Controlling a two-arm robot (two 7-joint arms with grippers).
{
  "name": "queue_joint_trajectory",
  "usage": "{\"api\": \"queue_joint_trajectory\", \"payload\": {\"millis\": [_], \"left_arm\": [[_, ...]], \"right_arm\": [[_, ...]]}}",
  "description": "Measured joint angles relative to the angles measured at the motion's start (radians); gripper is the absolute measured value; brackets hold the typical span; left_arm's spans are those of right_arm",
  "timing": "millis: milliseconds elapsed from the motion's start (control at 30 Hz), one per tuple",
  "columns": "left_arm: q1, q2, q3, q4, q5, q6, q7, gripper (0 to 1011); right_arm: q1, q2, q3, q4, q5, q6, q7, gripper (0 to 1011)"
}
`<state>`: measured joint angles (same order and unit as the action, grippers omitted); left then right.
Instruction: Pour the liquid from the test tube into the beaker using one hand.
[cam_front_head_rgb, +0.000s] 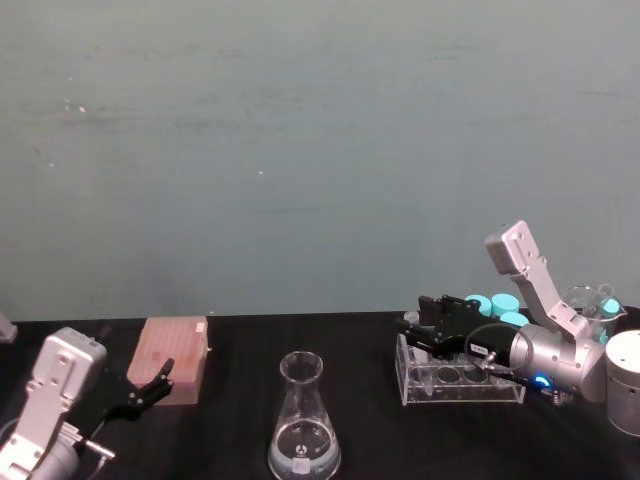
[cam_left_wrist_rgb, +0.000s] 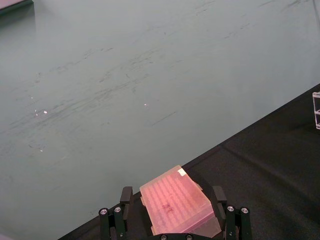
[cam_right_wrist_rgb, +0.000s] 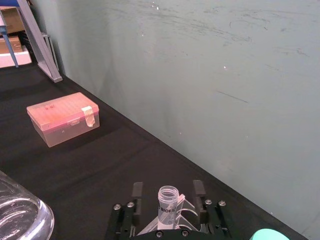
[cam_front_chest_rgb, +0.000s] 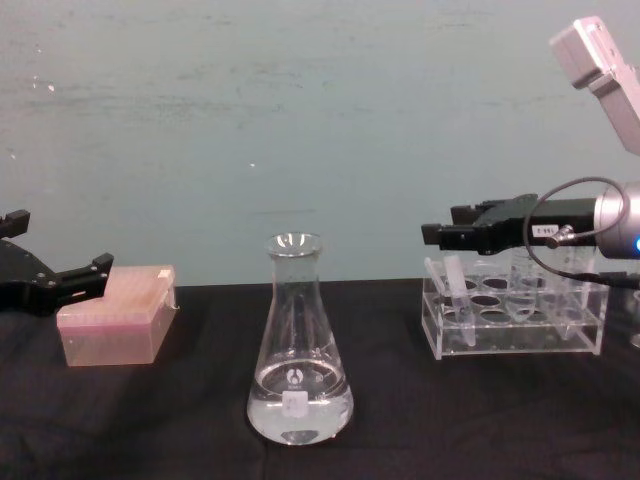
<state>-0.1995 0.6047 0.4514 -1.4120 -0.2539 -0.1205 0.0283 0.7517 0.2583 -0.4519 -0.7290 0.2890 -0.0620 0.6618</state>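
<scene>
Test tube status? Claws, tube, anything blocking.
Right claw open, level with the test tube top, not gripping. Tube leans in clear rack. Left claw open, idle by pink box. Path to beaker unobstructed.

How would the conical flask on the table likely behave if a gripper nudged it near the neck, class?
The beaker looks like clear glass, so it is probably rigid, smooth and breakable. Its wide base and the liquid pooled low probably steady it, though a push high on the narrow neck could still tip it.
</scene>
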Motion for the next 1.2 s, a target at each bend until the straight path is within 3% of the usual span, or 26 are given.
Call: {"api": "queue_joint_trajectory", "payload": {"millis": [267,500,1200], "left_arm": [[0.0,0.0,0.0,0.0,0.0,0.0,0.0,1000],[0.0,0.0,0.0,0.0,0.0,0.0,0.0,1000],[0.0,0.0,0.0,0.0,0.0,0.0,0.0,1000]], "right_arm": [[0.0,0.0,0.0,0.0,0.001,0.0,0.0,847],[0.0,0.0,0.0,0.0,0.001,0.0,0.0,1000],[0.0,0.0,0.0,0.0,0.001,0.0,0.0,1000]]}}
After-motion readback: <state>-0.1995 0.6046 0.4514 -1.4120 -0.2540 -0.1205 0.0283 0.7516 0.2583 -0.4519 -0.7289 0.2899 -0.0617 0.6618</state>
